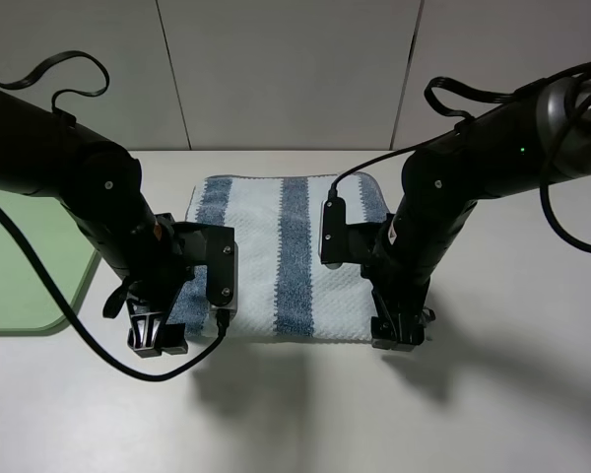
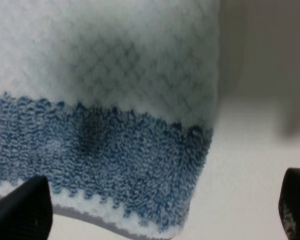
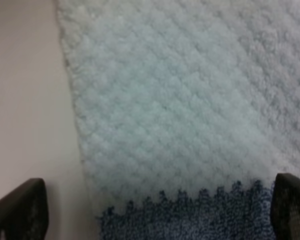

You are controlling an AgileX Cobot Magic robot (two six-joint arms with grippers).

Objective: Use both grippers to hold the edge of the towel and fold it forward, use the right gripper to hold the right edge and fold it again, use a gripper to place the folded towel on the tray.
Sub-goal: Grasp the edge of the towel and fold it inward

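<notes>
The towel (image 1: 288, 246), with dark-blue and pale stripes, lies flat on the white table in the middle. My left gripper (image 1: 158, 337) is down at its near left corner. In the left wrist view the left gripper (image 2: 160, 212) is open, with the towel's blue-striped corner (image 2: 115, 160) and grey hem (image 2: 105, 225) between its fingertips (image 2: 25, 210). My right gripper (image 1: 399, 333) is down at the near right corner. In the right wrist view the right gripper (image 3: 155, 212) is open over the towel (image 3: 180, 110), fingertips (image 3: 20, 210) wide apart. The light-green tray (image 1: 20, 266) lies at the far left.
The white table (image 1: 295, 414) extends in front of the towel and to the right. A pale panelled wall (image 1: 286, 69) stands behind. Black cables loop from both arms, one hanging in the air near the left gripper (image 1: 108, 360).
</notes>
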